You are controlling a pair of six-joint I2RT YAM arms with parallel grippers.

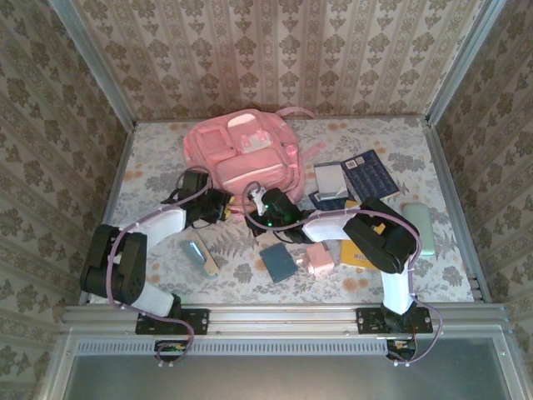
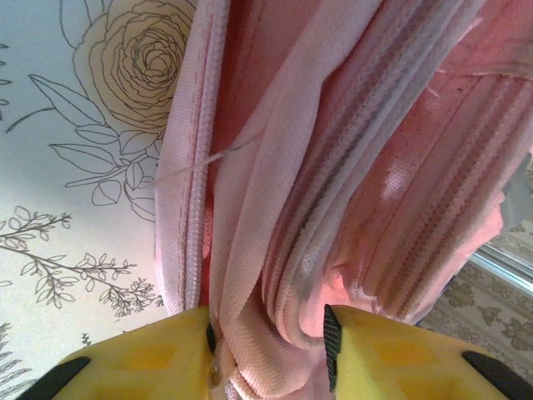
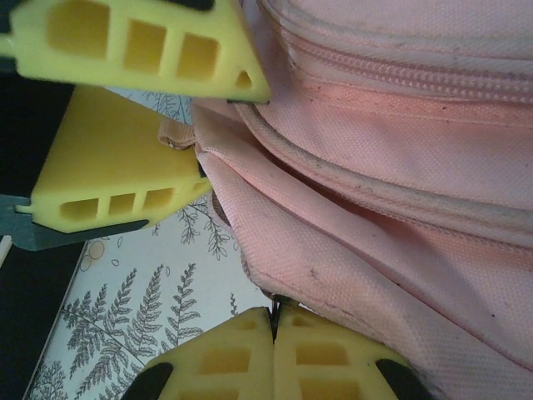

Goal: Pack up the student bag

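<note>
Between left gripper [image 2: 268,337] pads a fold of student bag [image 2: 350,167] is being pinched, gap narrow. Beside it, right gripper [image 3: 273,333] is being held fully shut at a seam; a zip pull in it cannot be confirmed. Bag is lying far-centre on table [image 1: 150,167]. Likely best: fold is being tensioned while zip gets drawn along its track.

Blk/wht arms [image 1: 333,223], yellow tool fingers [image 3: 225,367], lilac cables [image 1: 109,267]
</note>
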